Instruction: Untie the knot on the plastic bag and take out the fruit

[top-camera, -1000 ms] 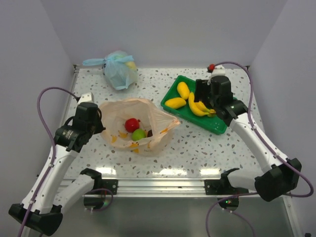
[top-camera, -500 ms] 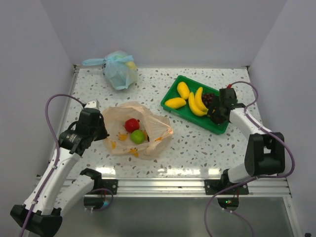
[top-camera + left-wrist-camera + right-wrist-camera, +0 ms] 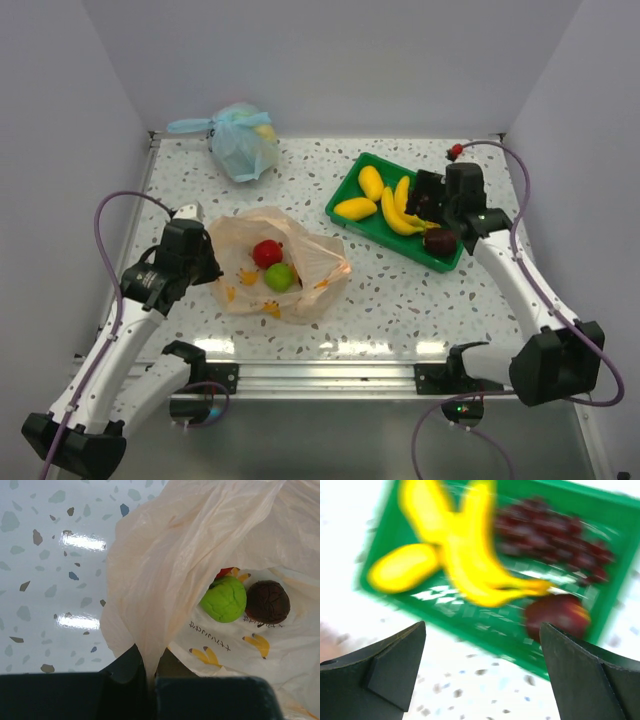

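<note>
The whole thing comes down to this: the free pincer is on the far side of the table from the fruit that's left.

The left pincer [image 3: 205,262] is clamped on a fold of the orange bag [image 3: 325,262] at the bag's left edge; in its wrist view the plastic runs right down between the jaws. No tied knot shows and the bag lies open on the table, so the untying looks done. Inside sit a red apple [image 3: 266,252], a green lime [image 3: 279,277] and a dark brown piece [image 3: 267,602], all bunched together just right of that pincer.

The right pincer [image 3: 428,200] hangs over the green tray [image 3: 343,185] with its fingers spread wide and nothing between them. Bananas [image 3: 398,208], two mangoes [image 3: 355,208], grapes [image 3: 555,530] and a maroon fruit [image 3: 438,240] already lie in the tray under it.

So the left arm is way nearer the bagged fruit, but it's busy holding the bag. The right arm looks like the one to do the picking: the apple and lime lie to its left and a bit nearer the arm bases, well apart from the tray.
</note>
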You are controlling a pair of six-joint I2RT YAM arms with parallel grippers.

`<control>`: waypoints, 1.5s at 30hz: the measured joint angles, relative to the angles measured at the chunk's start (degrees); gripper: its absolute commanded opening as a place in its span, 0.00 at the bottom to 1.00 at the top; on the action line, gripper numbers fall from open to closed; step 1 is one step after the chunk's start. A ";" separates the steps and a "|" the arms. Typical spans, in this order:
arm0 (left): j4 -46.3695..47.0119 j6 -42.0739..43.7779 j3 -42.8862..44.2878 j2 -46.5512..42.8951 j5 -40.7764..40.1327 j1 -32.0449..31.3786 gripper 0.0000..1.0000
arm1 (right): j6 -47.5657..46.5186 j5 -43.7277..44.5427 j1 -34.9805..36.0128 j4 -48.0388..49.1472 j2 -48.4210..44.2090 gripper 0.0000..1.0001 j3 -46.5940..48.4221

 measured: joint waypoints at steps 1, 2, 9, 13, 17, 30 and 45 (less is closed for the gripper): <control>0.04 0.00 0.00 0.04 0.00 0.00 0.00 | -0.63 -0.96 1.95 0.09 -0.94 0.99 1.01; 0.09 0.00 0.00 0.13 0.00 0.00 0.00 | -1.57 -2.25 4.59 0.22 -1.90 0.99 2.47; 0.44 0.00 0.00 1.31 -0.09 0.00 0.00 | -9.35 -10.38 26.05 -0.81 -1.33 0.99 20.06; 0.48 0.02 0.00 1.38 -0.17 0.00 0.00 | -13.90 -11.34 38.29 -2.40 2.64 0.99 30.14; 0.85 0.02 -0.20 1.57 -0.33 0.00 0.00 | -19.76 -7.87 51.89 -6.08 8.70 0.99 36.85; 1.51 0.02 -1.84 2.73 -0.35 0.00 0.00 | -20.59 15.72 56.11 -12.11 20.57 0.49 21.05; 4.74 -0.59 -7.78 3.26 2.95 0.00 0.00 | -8.07 -11.37 34.10 3.43 22.21 0.19 -0.13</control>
